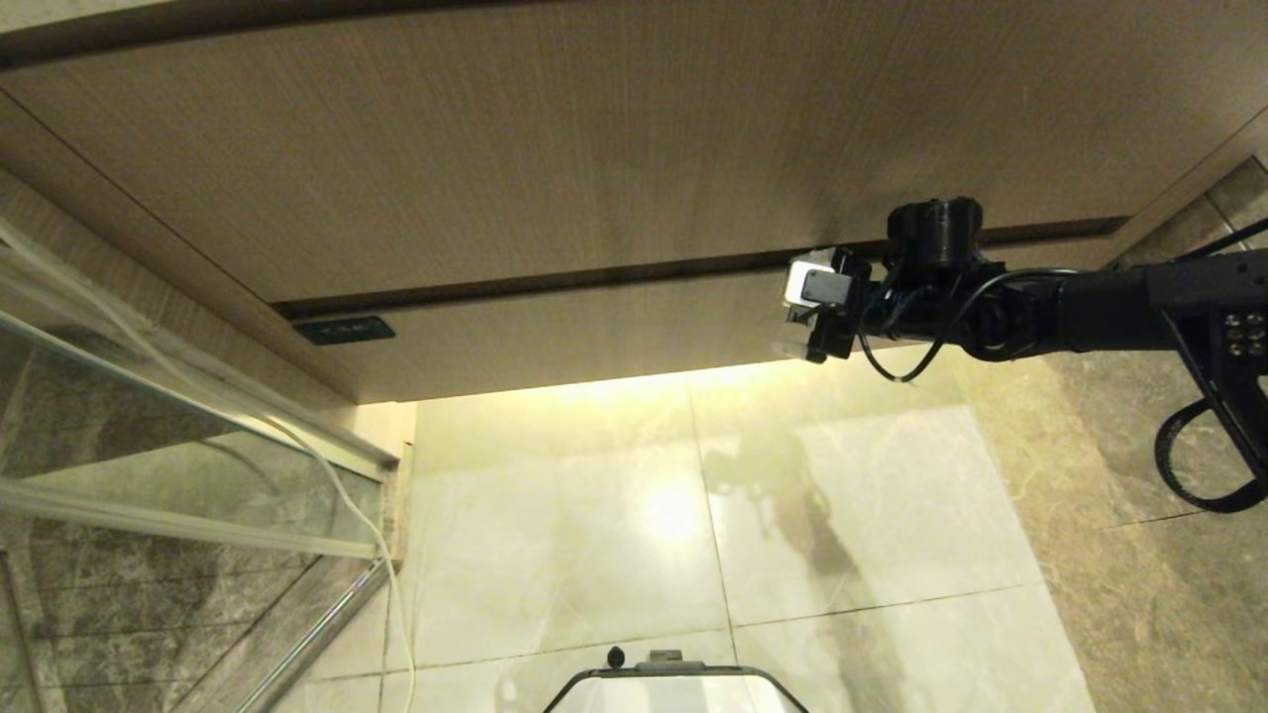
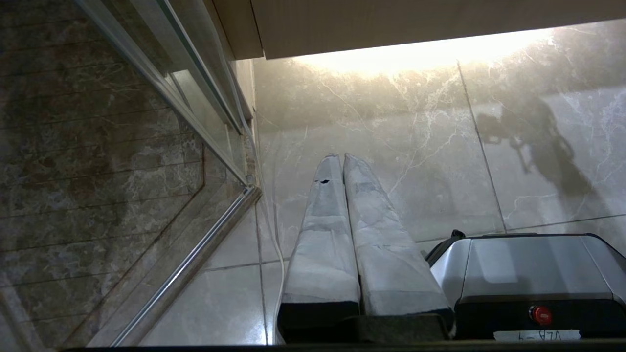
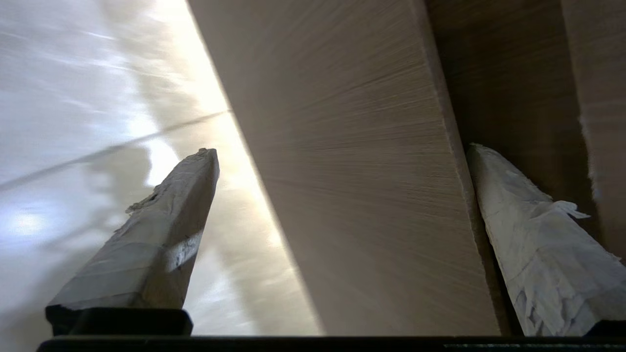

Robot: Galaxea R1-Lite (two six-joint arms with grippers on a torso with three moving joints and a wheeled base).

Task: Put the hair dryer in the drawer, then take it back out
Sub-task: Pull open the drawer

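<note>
The drawer (image 1: pixel 594 332) shows only its low wood-grain front with a small dark label (image 1: pixel 343 330), under a taller panel; none of its inside shows. My right gripper (image 1: pixel 807 309) is open at the right end of that front. In the right wrist view the drawer front (image 3: pixel 352 171) fills the space between the jaws of the right gripper (image 3: pixel 342 151). One finger (image 3: pixel 533 244) lies in the dark gap along the front's top edge, the other finger (image 3: pixel 161 230) below its lower edge. The hair dryer is out of view. My left gripper (image 2: pixel 342 157) hangs shut over the floor, holding nothing.
A glass partition with a metal rail (image 1: pixel 188 446) stands at the left, and a thin white cord (image 1: pixel 342 490) runs down beside it. Glossy marble floor tiles (image 1: pixel 614 535) lie under the cabinet. My own base (image 1: pixel 674 683) sits at the near edge.
</note>
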